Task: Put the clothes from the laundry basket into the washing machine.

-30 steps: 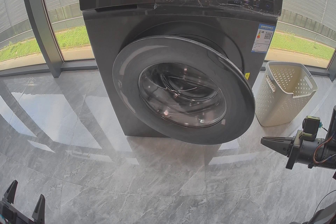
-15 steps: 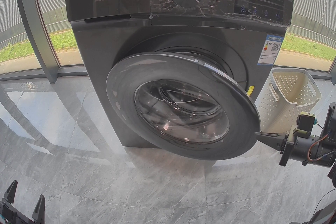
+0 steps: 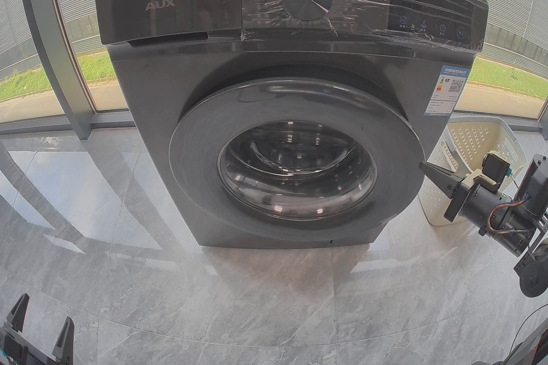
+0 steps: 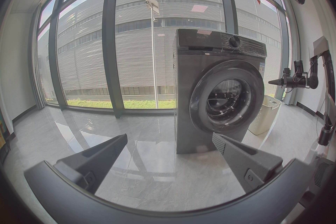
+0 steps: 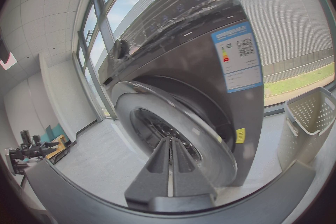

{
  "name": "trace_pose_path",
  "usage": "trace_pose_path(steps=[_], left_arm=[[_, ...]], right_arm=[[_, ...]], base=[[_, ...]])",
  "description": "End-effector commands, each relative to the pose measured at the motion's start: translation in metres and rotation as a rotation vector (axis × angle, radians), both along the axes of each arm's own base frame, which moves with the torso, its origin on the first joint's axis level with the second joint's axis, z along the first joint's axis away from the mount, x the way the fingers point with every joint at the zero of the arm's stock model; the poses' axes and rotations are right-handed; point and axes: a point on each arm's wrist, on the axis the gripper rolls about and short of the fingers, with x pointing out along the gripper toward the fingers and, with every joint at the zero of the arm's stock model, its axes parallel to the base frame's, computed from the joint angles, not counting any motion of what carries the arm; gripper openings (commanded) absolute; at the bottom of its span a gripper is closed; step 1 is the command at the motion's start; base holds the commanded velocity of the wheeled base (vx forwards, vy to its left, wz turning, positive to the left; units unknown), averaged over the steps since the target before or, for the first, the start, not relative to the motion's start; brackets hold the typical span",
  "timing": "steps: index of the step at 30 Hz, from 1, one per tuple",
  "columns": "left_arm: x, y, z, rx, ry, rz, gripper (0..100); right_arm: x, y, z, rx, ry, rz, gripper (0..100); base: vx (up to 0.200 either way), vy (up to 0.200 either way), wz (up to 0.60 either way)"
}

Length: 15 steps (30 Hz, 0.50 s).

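**Grey door lying just ahead of the closed right pincer**

The right pincer [image 3: 428, 167] is hovering with its fingers pressed together, gripping nothing. Its tip is pointing at the right rim of the door [image 3: 200, 155] on the washer [image 3: 165, 86], just beside it; whether it is touching I cannot tell. In the right wrist view the door is standing slightly off the washer front, with a narrow gap along the edge nearest the pincer, so the hinge is probably on the far side.

The basket [image 3: 505, 126] is standing upright on the floor just beyond that pincer's wrist, beside the washer. Its inside walls in view are bare. Whether clothes are lying deeper in it, or in the drum, I cannot tell.

The left pincer [image 3: 44, 312] is hanging low with its fingers spread, gripping nothing, well apart from both washer and basket.

The right arm is by far the nearer one. The coming move is likely turning on that rim: pressing straight ahead of the fingers would be shutting the door, while hooking behind the edge would be swinging it open.
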Motion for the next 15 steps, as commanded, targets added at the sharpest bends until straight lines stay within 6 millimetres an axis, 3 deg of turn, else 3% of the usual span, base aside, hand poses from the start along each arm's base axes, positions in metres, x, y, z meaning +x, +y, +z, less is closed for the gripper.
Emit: trace_pose_path(steps=[1,5,6,8,15], left_arm=[[0.0,0.0,-0.004,0.001,0.002,0.0,100],[0.0,0.0,-0.004,0.001,0.002,0.0,100],[0.0,0.0,-0.004,0.001,0.004,0.002,100],[0.0,0.0,-0.004,0.001,0.004,0.0,100],[0.0,0.0,-0.004,0.0,0.005,0.0,100]], right_arm=[[0.001,0.0,-0.018,-0.025,0.065,-0.008,0],[-0.012,0.005,-0.024,-0.044,0.091,0.05,0],[-0.03,0.015,-0.033,-0.071,0.123,0.147,0],[-0.032,0.019,-0.033,-0.074,0.115,0.169,0],[-0.018,0.022,-0.026,-0.095,0.053,0.111,0]], base=[[0.0,0.0,0.0],[0.0,0.0,0.0],[0.0,0.0,0.0],[0.0,0.0,0.0],[0.2,0.0,0.0]])
